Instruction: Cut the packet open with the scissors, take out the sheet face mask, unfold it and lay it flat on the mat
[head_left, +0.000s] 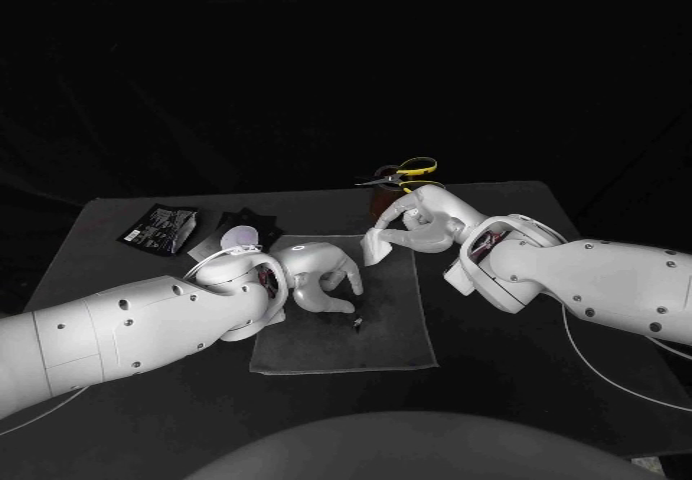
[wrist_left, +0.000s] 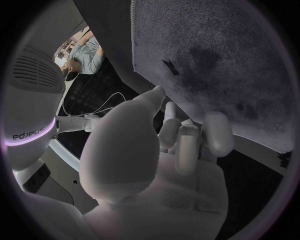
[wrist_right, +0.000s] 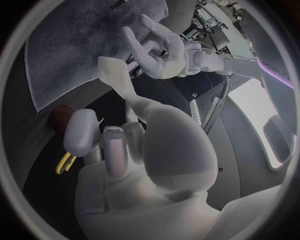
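Mask (head_left: 378, 245) was out of the packet (head_left: 159, 226), so cutting and removal were judged done. Unfolding and laying flat remained.

Right hand (head_left: 418, 222) pinched the mask, a white, limp, folded sheet, over the mat's (head_left: 387, 338) far edge. Left hand (head_left: 322, 270) hung over the mat, fingers apart, holding nothing.

Mat: grey, felt-like rectangle. Packet: glossy black, printed, left of the mat. Scissors (head_left: 404, 172): yellow-handled, beyond the mat.

I'm watching a dim scene: the black table (head_left: 476, 390) is swallowing light, the left arm (head_left: 116, 335) and right arm (head_left: 606, 275) are gleaming against it, and the mat (wrist_left: 212, 55) is showing its straight edge bending in the wrist views.
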